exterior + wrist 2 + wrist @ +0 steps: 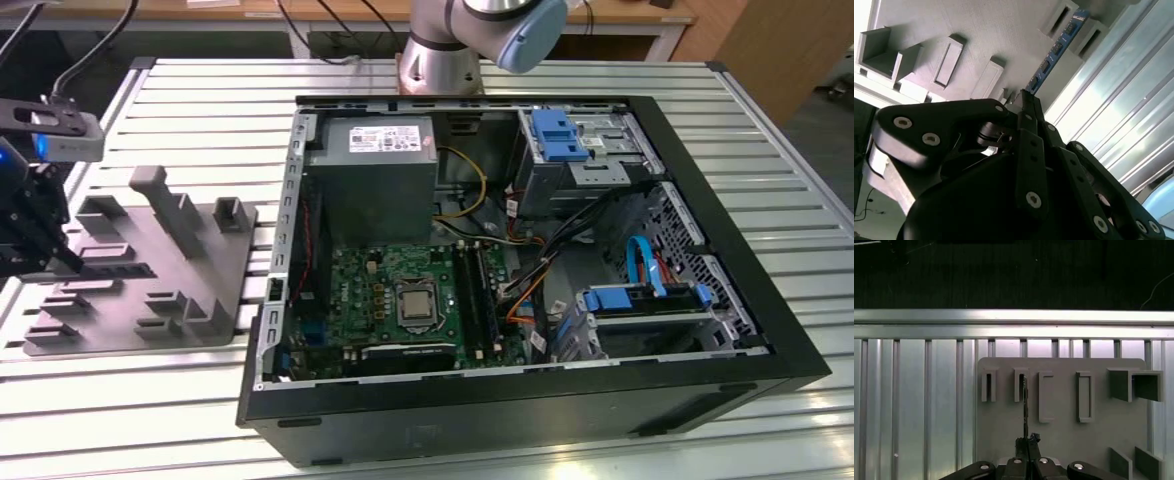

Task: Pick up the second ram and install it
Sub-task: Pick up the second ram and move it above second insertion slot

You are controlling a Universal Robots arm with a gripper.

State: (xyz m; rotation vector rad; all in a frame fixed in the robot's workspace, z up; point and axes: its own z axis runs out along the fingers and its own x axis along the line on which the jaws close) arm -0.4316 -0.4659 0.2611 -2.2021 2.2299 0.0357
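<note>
In the exterior view the gripper [47,262] hangs over the grey holder [147,290] at the exterior view's left. It is well apart from the open computer case [747,330] and its green motherboard [360,290], so installing is all left to do. In the second wrist view its jaws are pressed together on one end of the second ram [1054,50] (blue board, black chips). In the first wrist view the stick shows edge-on, pinched, above the holder; whether it is lifted clear I cannot tell.
</note>
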